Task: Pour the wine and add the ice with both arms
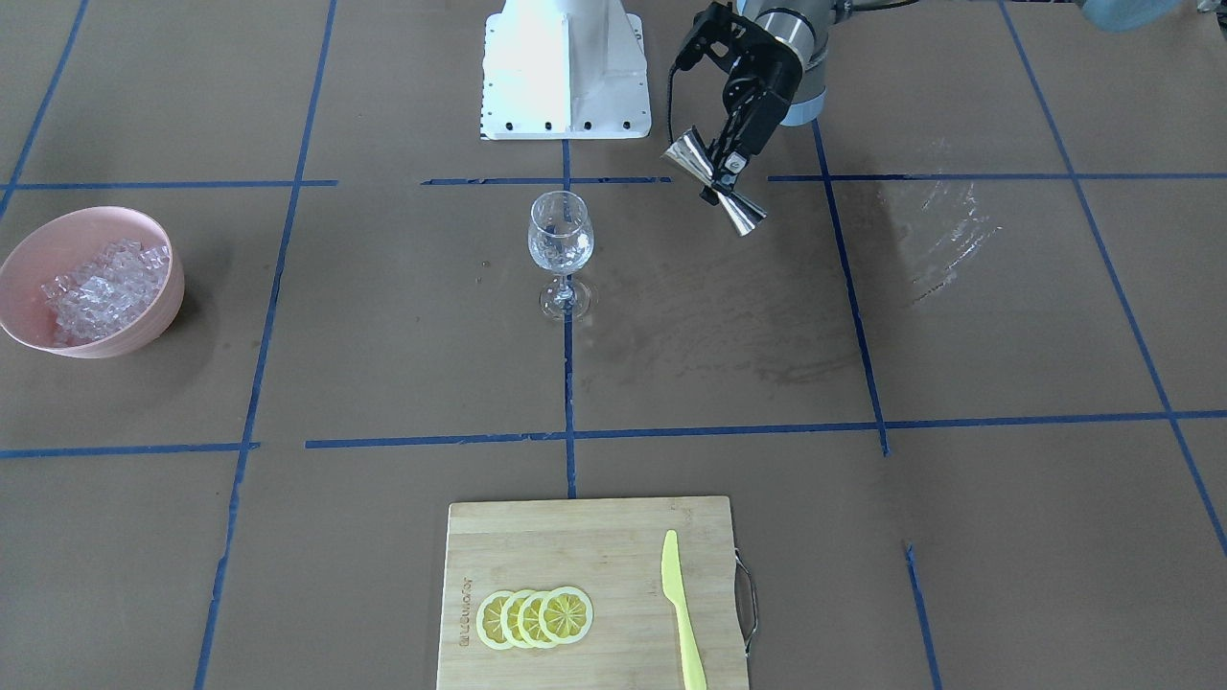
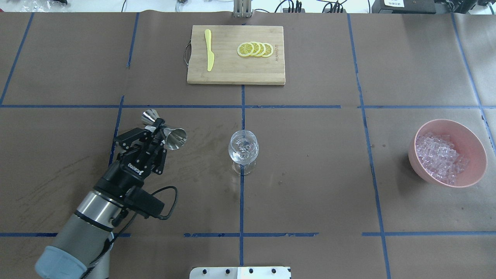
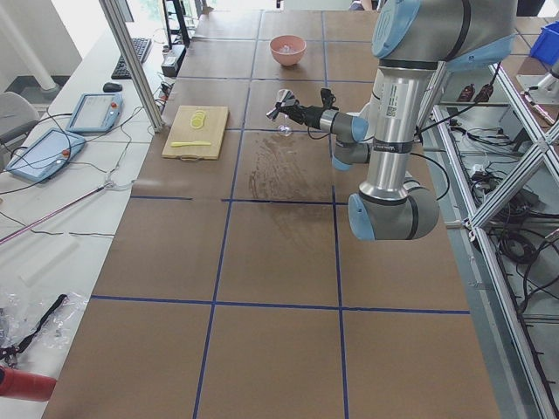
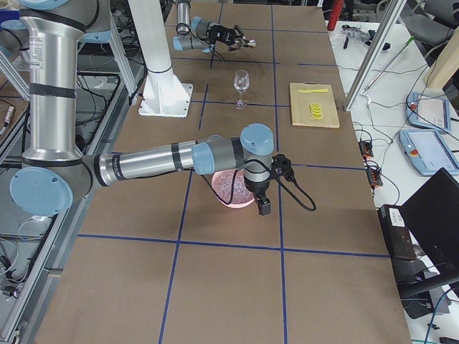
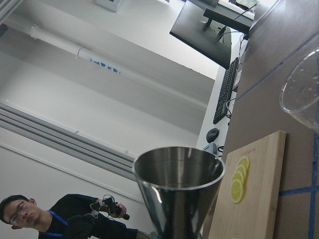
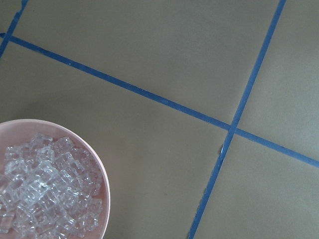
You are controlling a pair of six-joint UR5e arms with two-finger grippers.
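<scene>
In the overhead view's left half, the left gripper (image 2: 158,132) is clamped on the waist of a steel jigger (image 2: 176,138). It holds the jigger tilted above the surface (image 2: 310,174), left of the upright wine glass (image 2: 243,149) at centre. The ice (image 2: 440,157) lies heaped in a pink bowl (image 2: 422,175) at far right. In the right-side view the right gripper (image 4: 252,190) hangs over that bowl; I cannot tell whether it is open or closed.

Pink bowl (image 2: 472,140) holds clear ice (image 2: 440,157); blue tape lines (image 2: 290,106) grid the brown table (image 2: 310,166).
</scene>
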